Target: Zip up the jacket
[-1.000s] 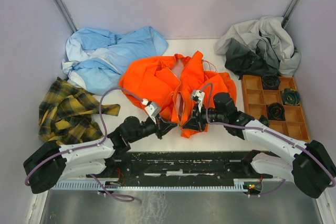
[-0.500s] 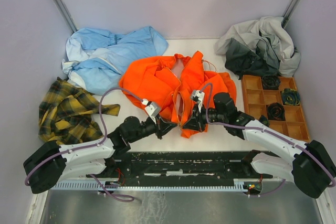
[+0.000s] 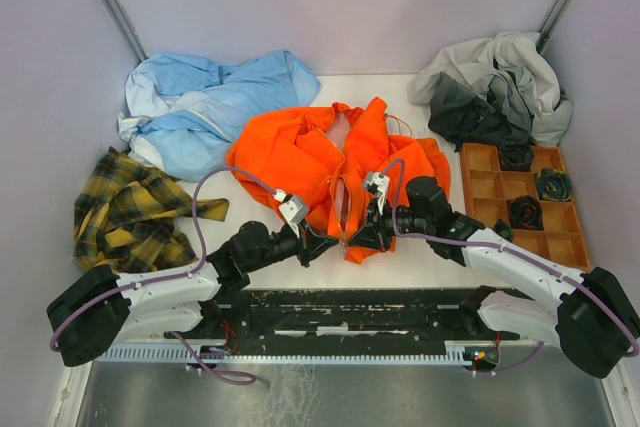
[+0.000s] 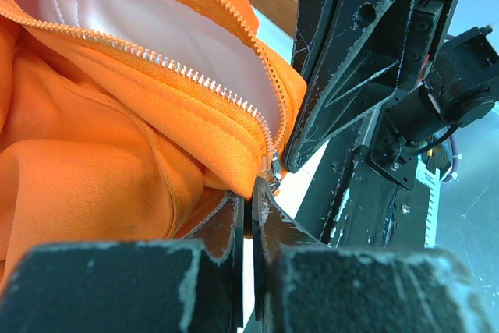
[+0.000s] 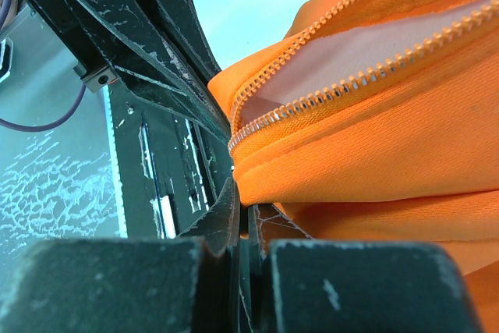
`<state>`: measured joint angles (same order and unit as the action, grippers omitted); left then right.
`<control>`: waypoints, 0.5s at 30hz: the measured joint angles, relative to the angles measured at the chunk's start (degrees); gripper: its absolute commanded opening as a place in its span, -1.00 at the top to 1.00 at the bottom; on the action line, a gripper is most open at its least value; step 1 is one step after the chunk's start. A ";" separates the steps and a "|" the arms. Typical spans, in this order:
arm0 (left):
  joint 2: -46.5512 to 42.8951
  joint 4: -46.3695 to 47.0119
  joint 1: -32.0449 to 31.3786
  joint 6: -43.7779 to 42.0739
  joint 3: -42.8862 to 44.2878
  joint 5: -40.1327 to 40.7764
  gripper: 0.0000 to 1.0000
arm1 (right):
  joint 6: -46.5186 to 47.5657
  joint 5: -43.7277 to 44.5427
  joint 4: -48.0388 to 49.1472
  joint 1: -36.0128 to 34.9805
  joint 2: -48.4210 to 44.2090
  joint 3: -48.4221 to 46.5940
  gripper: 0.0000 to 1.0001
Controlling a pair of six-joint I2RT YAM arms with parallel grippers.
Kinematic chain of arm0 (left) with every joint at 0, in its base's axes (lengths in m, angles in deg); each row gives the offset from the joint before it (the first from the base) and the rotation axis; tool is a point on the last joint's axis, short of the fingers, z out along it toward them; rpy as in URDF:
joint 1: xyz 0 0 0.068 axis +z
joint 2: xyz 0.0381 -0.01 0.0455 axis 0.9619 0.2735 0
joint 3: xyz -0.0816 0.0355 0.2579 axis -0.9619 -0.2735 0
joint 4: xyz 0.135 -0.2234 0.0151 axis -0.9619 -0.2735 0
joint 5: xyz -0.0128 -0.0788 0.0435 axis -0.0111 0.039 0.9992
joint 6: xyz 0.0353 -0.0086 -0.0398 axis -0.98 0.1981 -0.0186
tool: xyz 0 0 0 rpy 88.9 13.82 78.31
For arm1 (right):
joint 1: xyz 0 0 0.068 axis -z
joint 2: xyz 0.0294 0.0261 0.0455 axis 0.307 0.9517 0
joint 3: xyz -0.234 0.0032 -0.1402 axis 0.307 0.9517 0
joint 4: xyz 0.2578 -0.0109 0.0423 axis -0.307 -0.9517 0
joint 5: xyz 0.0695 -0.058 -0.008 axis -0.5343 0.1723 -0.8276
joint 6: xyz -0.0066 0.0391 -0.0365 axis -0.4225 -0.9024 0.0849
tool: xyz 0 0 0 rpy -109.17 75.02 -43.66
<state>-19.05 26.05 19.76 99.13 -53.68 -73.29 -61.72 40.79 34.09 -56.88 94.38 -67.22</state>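
Observation:
The orange jacket (image 3: 300,152) lies crumpled in the middle of the table, its front open and its pale lining showing. Both grippers meet at its near hem. In the left wrist view the zipper (image 4: 187,76) runs down to a metal slider (image 4: 273,168) at the hem. My left gripper (image 4: 249,193) is shut, and its tips pinch the hem just below that slider. My right gripper (image 5: 242,196) is shut on the hem on the other side, under the zipper teeth (image 5: 327,91). In the top view the left gripper (image 3: 325,244) and the right gripper (image 3: 357,238) nearly touch.
A light blue garment (image 3: 210,107) lies at the back left and a yellow plaid cloth (image 3: 130,209) at the left. A grey and dark clothing heap (image 3: 495,87) lies at the back right. A wooden compartment tray (image 3: 480,192) holding dark rolled items stands at the right.
My left gripper has crept a little to the right, closer to the right gripper. The jacket and the right arm have hardly moved.

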 measured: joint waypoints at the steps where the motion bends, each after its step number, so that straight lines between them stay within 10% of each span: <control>1: 0.00 0.00 0.00 0.00 0.00 0.00 0.95 | 0.00 0.00 0.00 0.00 0.00 0.00 0.99; 15: 0.00 0.00 0.00 0.00 0.02 0.04 0.95 | 0.00 -0.57 0.02 0.00 0.44 0.00 0.99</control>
<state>-19.05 26.05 19.76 99.13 -53.66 -73.24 -61.72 40.22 34.11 -56.88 94.81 -67.22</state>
